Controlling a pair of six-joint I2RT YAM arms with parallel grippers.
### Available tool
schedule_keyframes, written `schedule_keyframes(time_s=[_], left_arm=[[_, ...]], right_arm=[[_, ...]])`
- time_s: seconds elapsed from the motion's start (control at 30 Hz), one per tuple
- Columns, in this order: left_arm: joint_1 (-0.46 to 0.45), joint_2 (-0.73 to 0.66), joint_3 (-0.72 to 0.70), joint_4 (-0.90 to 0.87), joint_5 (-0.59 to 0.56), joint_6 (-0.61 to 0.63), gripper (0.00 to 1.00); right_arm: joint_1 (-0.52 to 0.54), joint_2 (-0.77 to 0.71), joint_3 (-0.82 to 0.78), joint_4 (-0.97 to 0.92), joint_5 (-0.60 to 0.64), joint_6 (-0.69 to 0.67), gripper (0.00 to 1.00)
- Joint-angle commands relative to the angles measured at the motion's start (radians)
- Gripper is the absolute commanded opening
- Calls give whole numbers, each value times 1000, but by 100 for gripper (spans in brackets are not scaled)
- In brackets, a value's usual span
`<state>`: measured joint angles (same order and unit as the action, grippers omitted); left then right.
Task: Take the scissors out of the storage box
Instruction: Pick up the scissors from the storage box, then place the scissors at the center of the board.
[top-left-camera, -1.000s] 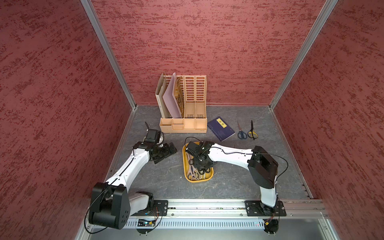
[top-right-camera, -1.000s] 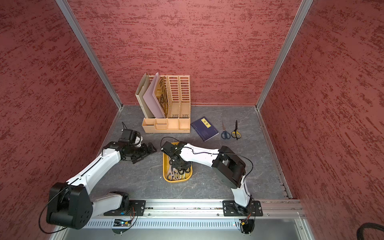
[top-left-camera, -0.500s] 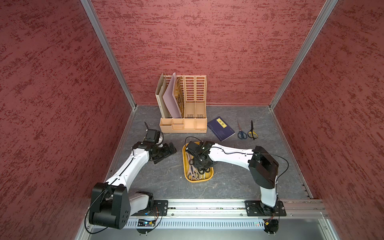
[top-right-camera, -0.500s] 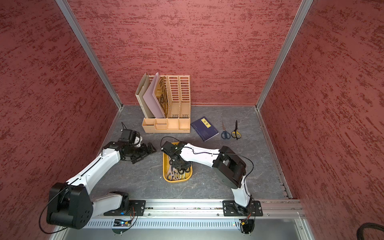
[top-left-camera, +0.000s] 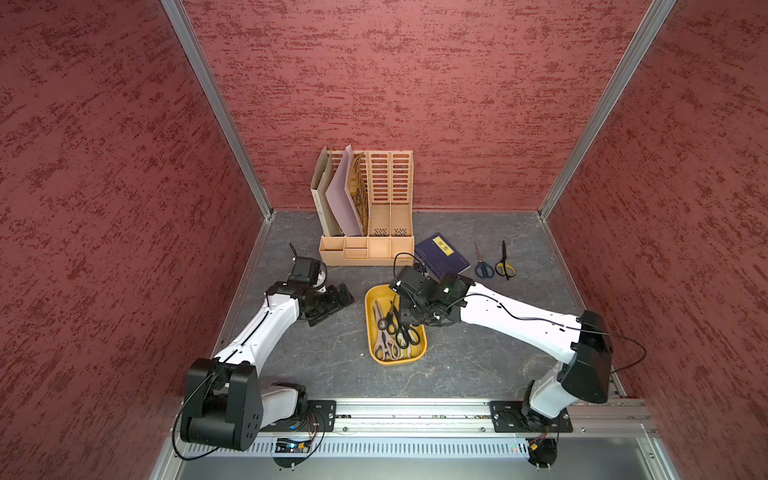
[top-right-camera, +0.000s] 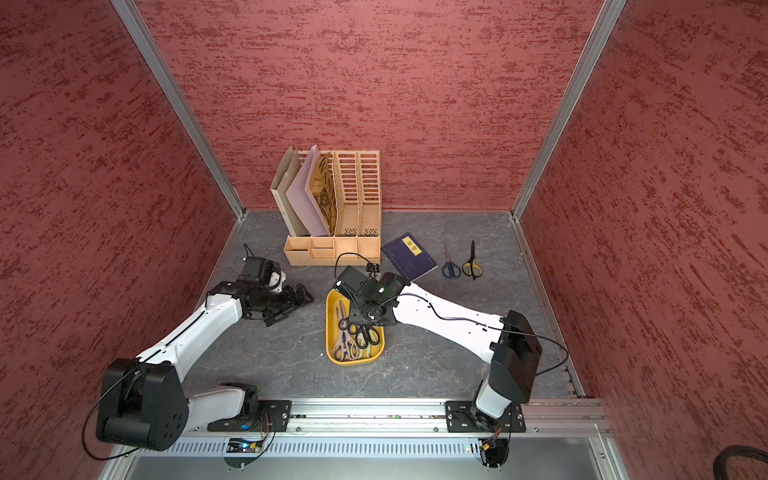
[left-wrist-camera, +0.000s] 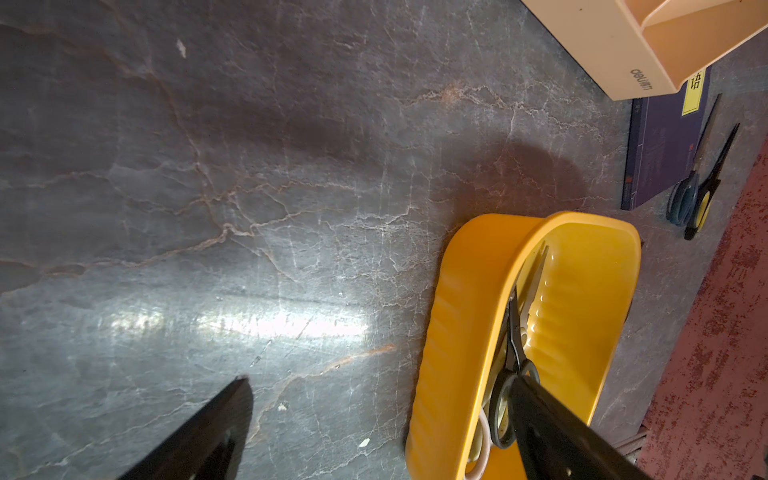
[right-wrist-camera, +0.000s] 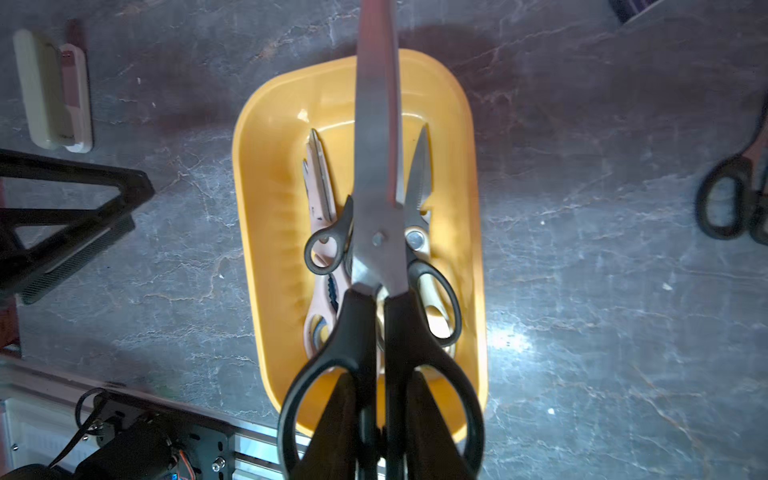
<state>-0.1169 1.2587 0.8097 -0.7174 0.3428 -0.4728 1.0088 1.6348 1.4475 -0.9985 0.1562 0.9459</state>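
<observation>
The mustard-yellow storage box (top-left-camera: 398, 362) (top-right-camera: 353, 362) (right-wrist-camera: 266, 166) (left-wrist-camera: 457, 332) lies mid-table. My right gripper (top-left-camera: 405, 322) (top-right-camera: 365, 322) (right-wrist-camera: 382, 378) hangs over it, shut on the inner handle bars of a large black-handled pair of scissors (right-wrist-camera: 378, 187) (top-left-camera: 409, 338). That pair is raised above the others, its blade pointing to the back. Below in the box lie a small black pair (right-wrist-camera: 324, 249) and cream-handled pairs (right-wrist-camera: 419, 187). My left gripper (top-left-camera: 332, 306) (top-right-camera: 291, 306) (left-wrist-camera: 379, 380) is open and empty, left of the box and apart from it.
A tan slotted file organiser (top-left-camera: 368, 208) stands at the back wall. A navy notebook (top-left-camera: 442, 257) lies right of it. Further right on the table lie a blue-handled pair (top-left-camera: 483, 268) and a yellow-black pair (top-left-camera: 505, 266). Red walls close in three sides.
The left arm keeps its place, and the right gripper has risen over the box with the black scissors.
</observation>
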Motion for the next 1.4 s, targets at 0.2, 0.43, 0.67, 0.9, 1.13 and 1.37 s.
schedule_keyframes(time_s=[0.2, 0.43, 0.67, 0.9, 1.13, 1.37], left_arm=[[8, -2, 23, 10, 26, 16, 100], [8, -30, 11, -14, 18, 14, 100], [8, -42, 18, -34, 4, -1, 100], [8, -76, 9, -55, -20, -13, 100], [8, -100, -3, -65, -36, -24, 100], [8, -103, -9, -61, -37, -29, 100]], right_arm=[[-139, -93, -242, 33, 58, -31, 12], [-214, -35, -338, 137, 31, -130, 12], [-268, 78, -310, 189, 10, -213, 13], [-289, 160, -289, 215, -12, -244, 14], [-298, 202, -291, 231, -27, -272, 19], [-299, 222, -278, 223, -26, -276, 31]])
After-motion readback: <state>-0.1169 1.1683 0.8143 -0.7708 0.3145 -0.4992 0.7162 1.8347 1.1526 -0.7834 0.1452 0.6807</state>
